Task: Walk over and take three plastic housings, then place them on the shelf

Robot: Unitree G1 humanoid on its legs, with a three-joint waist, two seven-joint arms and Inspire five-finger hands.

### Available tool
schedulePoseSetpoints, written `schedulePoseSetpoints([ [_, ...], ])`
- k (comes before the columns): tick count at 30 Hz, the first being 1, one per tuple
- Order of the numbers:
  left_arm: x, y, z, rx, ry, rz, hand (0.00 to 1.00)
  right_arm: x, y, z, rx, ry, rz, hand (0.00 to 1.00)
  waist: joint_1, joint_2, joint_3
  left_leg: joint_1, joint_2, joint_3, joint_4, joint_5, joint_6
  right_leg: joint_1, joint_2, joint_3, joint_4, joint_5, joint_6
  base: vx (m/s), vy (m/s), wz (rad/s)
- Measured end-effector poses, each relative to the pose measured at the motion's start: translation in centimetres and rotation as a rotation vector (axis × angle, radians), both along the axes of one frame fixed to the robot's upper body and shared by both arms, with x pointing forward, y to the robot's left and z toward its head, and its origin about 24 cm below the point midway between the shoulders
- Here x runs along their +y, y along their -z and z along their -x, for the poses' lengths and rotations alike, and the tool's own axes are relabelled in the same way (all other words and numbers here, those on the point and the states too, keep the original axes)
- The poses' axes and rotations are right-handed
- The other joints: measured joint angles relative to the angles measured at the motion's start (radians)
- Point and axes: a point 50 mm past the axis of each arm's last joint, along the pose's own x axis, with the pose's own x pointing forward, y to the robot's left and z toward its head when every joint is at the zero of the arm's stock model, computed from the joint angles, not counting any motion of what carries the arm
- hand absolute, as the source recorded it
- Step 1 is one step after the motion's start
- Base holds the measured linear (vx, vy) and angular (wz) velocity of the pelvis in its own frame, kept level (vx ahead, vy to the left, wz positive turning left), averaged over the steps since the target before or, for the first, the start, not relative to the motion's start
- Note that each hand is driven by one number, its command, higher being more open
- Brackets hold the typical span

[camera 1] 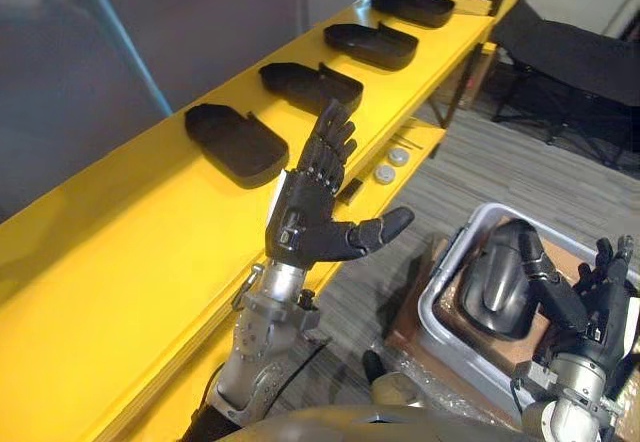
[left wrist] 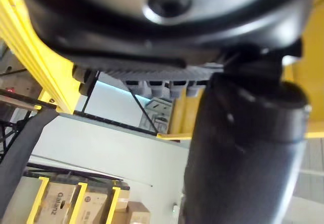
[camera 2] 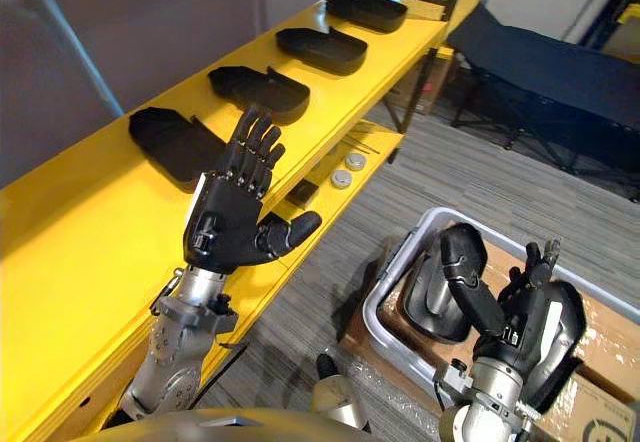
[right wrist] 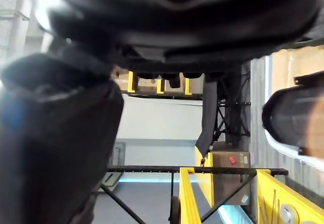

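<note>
Left eye view showed four black plastic housings lying in a row along the yellow shelf [camera 1: 120, 252]: the nearest housing [camera 1: 235, 142], the second housing [camera 1: 310, 84], the third housing [camera 1: 370, 44] and the far housing [camera 1: 412, 6], each apart from its neighbour. The left hand [camera 1: 305, 217] was raised just beside the shelf's front edge, fingers straight and spread, thumb out to the side, holding nothing. The right hand [camera 2: 535, 337] was low on the robot's right, next to a grey bin [camera 2: 385, 307] that stood on a cardboard box on the floor. At least one more dark housing, the bin housing [camera 1: 495, 282], lay inside it. That hand's fingers pointed up and looked relaxed. Its thumb reached across the bin housing, though whether it touched was hard to tell from this angle. It appeared empty.

Judging by the filled shelf, placing looked largely done. If another piece was wanted, the step in hand was the pick from the bin. That would call for the right hand to go down into the bin and close round the bin housing.
</note>
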Motion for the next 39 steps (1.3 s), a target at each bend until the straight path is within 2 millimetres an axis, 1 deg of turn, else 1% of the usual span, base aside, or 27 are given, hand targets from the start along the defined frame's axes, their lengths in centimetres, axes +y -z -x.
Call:
schedulePoseSetpoints([
  [2,0.2,0.4,-0.2,0.056,-0.046,-0.015,1.0,1.3,0.1,-1.2,-0.044,-0.094,-0.073,1.0,0.024,0.024,0.007,-0.035,-0.038,-0.159,0.077,-0.086,0.014,-0.009,0.009,0.055,0.003,0.003,0.003,-0.12,0.111,-0.75],
  [4,0.9,1.0,0.0,0.106,-0.096,-0.009,1.0,3.3,0.7,-2.6,-0.066,-0.248,-0.179,1.0,0.048,0.037,0.008,-0.078,-0.072,-0.259,0.158,-0.142,0.054,-0.029,0.016,0.083,0.026,0.004,0.003,-0.11,0.162,-0.46],
  [7,2.3,0.7,0.3,0.111,-0.182,0.031,1.0,5.8,1.9,-4.1,-0.09,-0.385,-0.384,1.0,0.108,0.035,0.035,-0.152,-0.08,-0.31,0.273,-0.166,0.058,-0.086,0.014,0.061,0.119,-0.019,0.013,-0.08,0.113,0.2],
  [11,5.2,0.6,1.4,0.118,-0.331,0.093,1.0,7.2,2.4,-4.3,-0.14,-0.367,-0.543,1.0,0.165,0.009,0.083,-0.183,-0.095,-0.377,0.38,-0.201,0.066,-0.123,0.015,0.027,0.262,-0.071,0.016,-0.09,0.047,0.2],
  [14,7.1,1.4,3.1,0.151,-0.386,0.144,1.0,7.7,2.8,-3.3,-0.198,-0.362,-0.652,1.0,0.191,-0.018,0.099,-0.164,-0.098,-0.328,0.417,-0.229,0.088,-0.119,0.008,0.018,0.243,-0.056,0.025,-0.21,0.115,-0.5],
  [15,7.6,1.9,3.7,0.176,-0.41,0.136,1.0,7.6,2.9,-3.0,-0.212,-0.376,-0.685,1.0,0.196,-0.029,0.107,-0.153,-0.091,-0.278,0.411,-0.23,0.094,-0.104,-0.022,-0.044,0.187,-0.053,0.008,-0.24,0.128,-1.07],
  [16,7.7,2.1,3.9,0.186,-0.42,0.139,1.0,7.7,3.0,-3.0,-0.222,-0.386,-0.703,1.0,0.207,-0.021,0.113,-0.14,-0.076,-0.249,0.391,-0.219,0.1,-0.101,-0.046,-0.108,0.175,-0.069,-0.018,-0.2,0.113,-1.48],
  [17,8.3,2.3,4.4,0.195,-0.461,0.136,1.0,8.0,3.1,-3.2,-0.243,-0.429,-0.739,1.0,0.23,-0.027,0.113,-0.118,-0.059,-0.16,0.344,-0.196,0.112,-0.139,-0.08,-0.23,0.201,-0.078,-0.037,-0.22,0.045,-1.74],
  [18,9.0,2.2,4.4,0.189,-0.502,0.133,1.0,8.5,2.9,-3.7,-0.254,-0.503,-0.749,1.0,0.236,-0.038,0.111,-0.112,-0.043,-0.102,0.305,-0.171,0.112,-0.176,-0.084,-0.312,0.275,-0.088,-0.052,-0.25,0.04,-1.59],
  [19,9.3,2.1,4.3,0.183,-0.518,0.133,1.0,8.8,2.7,-3.9,-0.259,-0.539,-0.742,1.0,0.232,-0.043,0.109,-0.114,-0.037,-0.088,0.287,-0.157,0.111,-0.182,-0.085,-0.335,0.317,-0.097,-0.062,-0.2,-0.01,-1.04],
  [21,9.1,1.5,3.6,0.146,-0.509,0.145,1.0,9.4,2.2,-4.6,-0.275,-0.606,-0.715,1.0,0.206,-0.053,0.104,-0.125,-0.025,-0.066,0.24,-0.106,0.109,-0.148,-0.102,-0.4,0.471,-0.152,-0.119,-0.07,-0.059,-0.36],
  [22,8.9,1.3,3.4,0.136,-0.499,0.149,1.0,9.6,2.1,-4.9,-0.281,-0.61,-0.714,1.0,0.202,-0.054,0.103,-0.131,-0.024,-0.065,0.237,-0.099,0.108,-0.126,-0.117,-0.417,0.5,-0.179,-0.117,-0.03,-0.113,-0.2],
  [23,8.7,1.1,3.1,0.123,-0.486,0.156,1.0,10.0,2.2,-5.8,-0.278,-0.617,-0.718,1.0,0.202,-0.056,0.102,-0.137,-0.017,-0.052,0.237,-0.09,0.103,-0.091,-0.151,-0.444,0.534,-0.236,-0.118,-0.05,-0.166,-0.33],
  [24,8.5,1.0,2.9,0.119,-0.478,0.158,1.0,10.5,2.6,-6.8,-0.254,-0.619,-0.725,1.0,0.208,-0.057,0.1,-0.142,-0.008,-0.037,0.241,-0.083,0.097,-0.071,-0.199,-0.472,0.56,-0.271,-0.14,-0.07,-0.197,-0.37],
  [25,8.5,1.0,2.8,0.119,-0.476,0.158,1.0,10.7,2.8,-7.1,-0.237,-0.62,-0.728,1.0,0.208,-0.056,0.098,-0.146,-0.001,-0.034,0.244,-0.079,0.091,-0.063,-0.227,-0.487,0.571,-0.281,-0.151,-0.07,-0.252,-0.3],
  [27,8.5,1.2,2.7,0.128,-0.474,0.152,1.0,11.3,3.4,-7.8,-0.184,-0.625,-0.711,1.0,0.214,-0.048,0.095,-0.156,0.031,-0.025,0.256,-0.065,0.067,-0.043,-0.322,-0.522,0.592,-0.282,-0.163,-0.05,-0.275,-0.24],
  [28,8.7,1.3,2.7,0.138,-0.476,0.143,1.0,11.8,3.8,-7.6,-0.137,-0.637,-0.673,1.0,0.22,-0.05,0.089,-0.168,0.055,-0.022,0.262,-0.052,0.043,-0.036,-0.37,-0.521,0.565,-0.246,-0.174,-0.04,-0.389,-0.32],
  [29,8.9,1.5,2.6,0.145,-0.469,0.132,1.0,12.3,4.2,-7.4,-0.093,-0.651,-0.631,1.0,0.223,-0.06,0.081,-0.187,0.074,-0.032,0.271,-0.038,-0.002,-0.036,-0.364,-0.501,0.505,-0.147,-0.142,-0.05,-0.488,-0.3],
  [30,8.8,1.9,2.4,0.167,-0.459,0.15,1.0,12.2,4.5,-7.3,-0.068,-0.648,-0.61,1.0,0.225,-0.044,0.073,-0.199,0.097,-0.056,0.263,-0.029,-0.017,-0.038,-0.327,-0.507,0.494,-0.154,-0.134,-0.04,-0.497,-0.56],
  [31,7.9,2.8,2.4,0.229,-0.42,0.17,1.0,11.4,5.0,-6.7,-0.016,-0.628,-0.557,1.0,0.237,-0.007,0.051,-0.197,0.145,-0.097,0.198,0.018,-0.05,-0.05,-0.257,-0.504,0.455,-0.159,-0.125,-0.01,-0.391,-0.46],
  [32,7.9,2.9,2.4,0.232,-0.415,0.171,1.0,11.3,5.1,-6.7,-0.014,-0.626,-0.555,1.0,0.236,-0.007,0.05,-0.196,0.148,-0.098,0.193,0.022,-0.053,-0.05,-0.253,-0.504,0.453,-0.162,-0.12,0.01,-0.382,-0.57],
  [33,7.1,3.1,2.3,0.254,-0.36,0.187,1.0,10.2,5.3,-6.2,0.003,-0.592,-0.515,1.0,0.211,-0.021,0.054,-0.185,0.167,-0.105,0.153,0.06,-0.082,-0.055,-0.222,-0.502,0.452,-0.218,-0.035,0.0,-0.308,-0.19],
  [34,6.9,3.1,2.2,0.26,-0.342,0.197,1.0,9.8,5.4,-6.1,0.005,-0.575,-0.509,1.0,0.2,-0.028,0.057,-0.184,0.173,-0.107,0.149,0.067,-0.096,-0.054,-0.216,-0.506,0.455,-0.246,-0.003,-0.03,-0.385,-0.23],
  [35,6.3,3.3,2.0,0.279,-0.305,0.228,1.0,8.8,5.5,-5.8,0.009,-0.54,-0.492,1.0,0.176,-0.031,0.061,-0.189,0.19,-0.121,0.149,0.08,-0.098,-0.054,-0.2,-0.519,0.455,-0.289,0.009,-0.04,-0.363,-0.09],
  [37,5.2,3.6,1.6,0.311,-0.249,0.271,1.0,7.1,5.5,-5.5,0.023,-0.494,-0.446,1.0,0.145,-0.01,0.075,-0.203,0.208,-0.161,0.15,0.118,-0.043,-0.058,-0.169,-0.524,0.455,-0.303,-0.008,-0.07,-0.325,-0.17],
  [38,4.7,3.8,1.3,0.342,-0.214,0.294,1.0,5.7,5.7,-4.8,0.065,-0.456,-0.384,1.0,0.134,-0.006,0.081,-0.201,0.207,-0.198,0.153,0.153,0.009,-0.06,-0.155,-0.508,0.445,-0.312,-0.024,-0.11,-0.227,-0.33],
  [39,4.5,4.0,1.3,0.355,-0.201,0.294,1.0,4.8,5.7,-4.6,0.089,-0.443,-0.339,1.0,0.129,-0.007,0.085,-0.202,0.204,-0.227,0.154,0.159,0.023,-0.062,-0.146,-0.489,0.438,-0.315,-0.033,-0.11,-0.186,-0.44],
])
